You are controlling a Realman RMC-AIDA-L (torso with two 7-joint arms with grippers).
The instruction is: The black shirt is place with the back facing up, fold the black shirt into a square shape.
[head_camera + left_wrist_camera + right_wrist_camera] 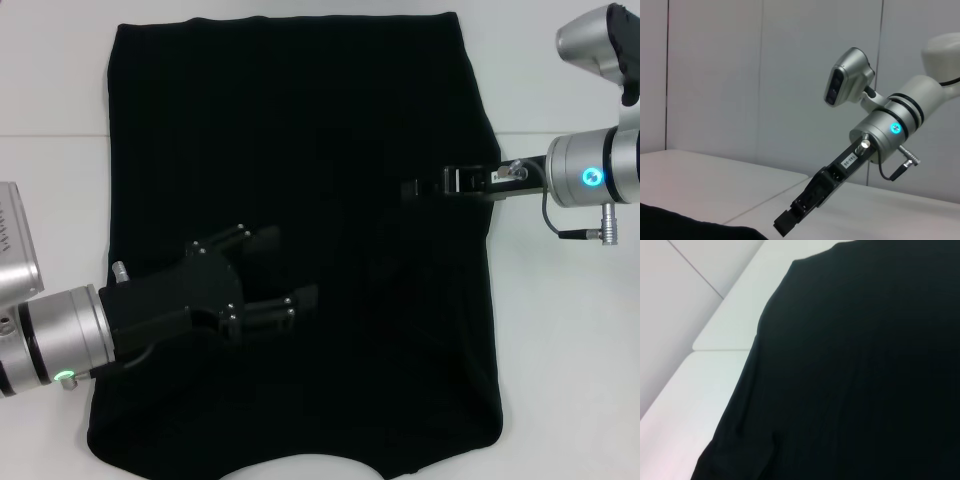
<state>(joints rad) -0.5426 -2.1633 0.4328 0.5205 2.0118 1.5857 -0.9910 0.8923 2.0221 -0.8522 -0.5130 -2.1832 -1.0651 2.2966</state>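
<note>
Head view: the black shirt [300, 150] lies flat on the white table [560, 400], long axis running away from the robot. The left end effector [290, 270] hovers over it, fingers spread apart, holding nothing. The right end effector [425, 187] is at the shirt's right edge; its opening cannot be told.

Left wrist view: the right end effector [790, 220] angles down toward the table [715, 180].

Right wrist view: black shirt [865, 365] covers the table [700, 390].

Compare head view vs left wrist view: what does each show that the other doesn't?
Head view only: the full spread of the black shirt on the white table, and the left tool open over the shirt's near-left part.

Left wrist view only: the wall behind the table, and the right arm's wrist camera housing seen from the side.

Both: the right tool reaching in at the shirt's right edge, the right arm's cyan status light, the table, and some black cloth.
</note>
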